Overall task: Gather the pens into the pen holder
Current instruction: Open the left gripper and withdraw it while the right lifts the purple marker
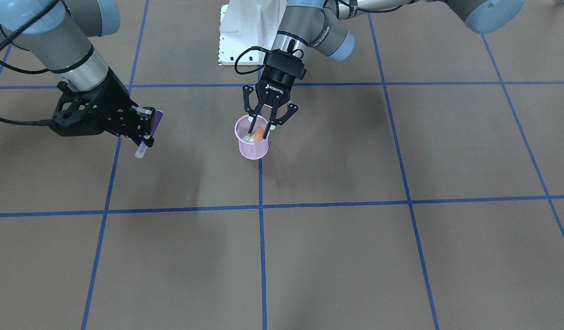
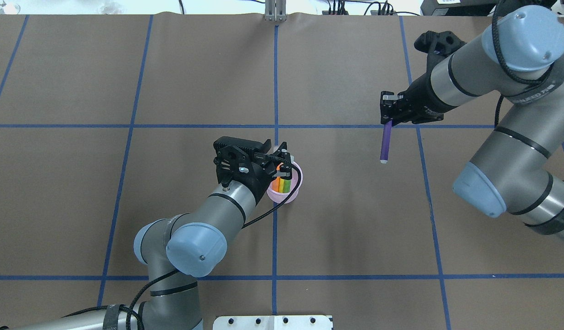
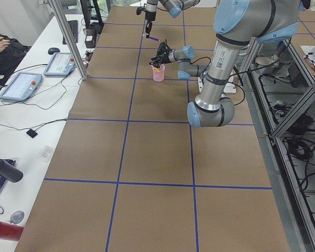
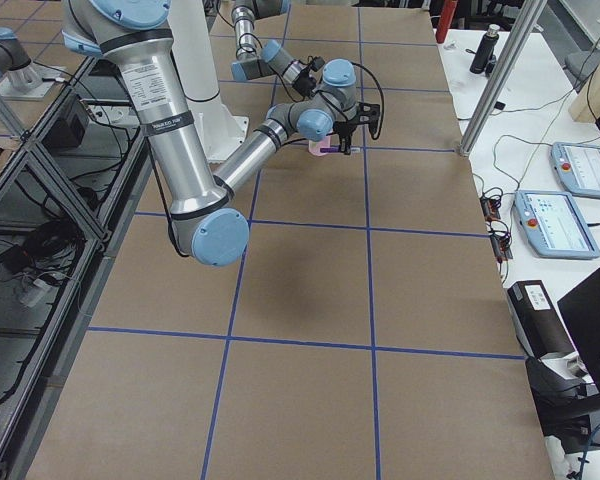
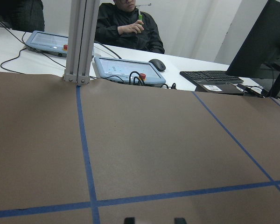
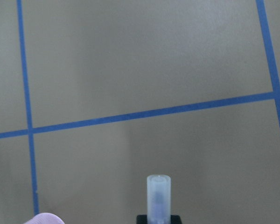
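R gripper (image 2: 388, 119) pinches purple pen (image 2: 385, 142) (well apart from pen holder (image 1: 253, 149)); L gripper (image 1: 262, 123) part-open at rim, empty.

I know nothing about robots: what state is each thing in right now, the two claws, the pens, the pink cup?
pen holder: upright on the table.
orange pen, yellow pen, green pen: inside the pen holder.
purple pen: held above the table, roughly level.
right gripper: shut on the purple pen.
left gripper: open, at the pen holder's rim.
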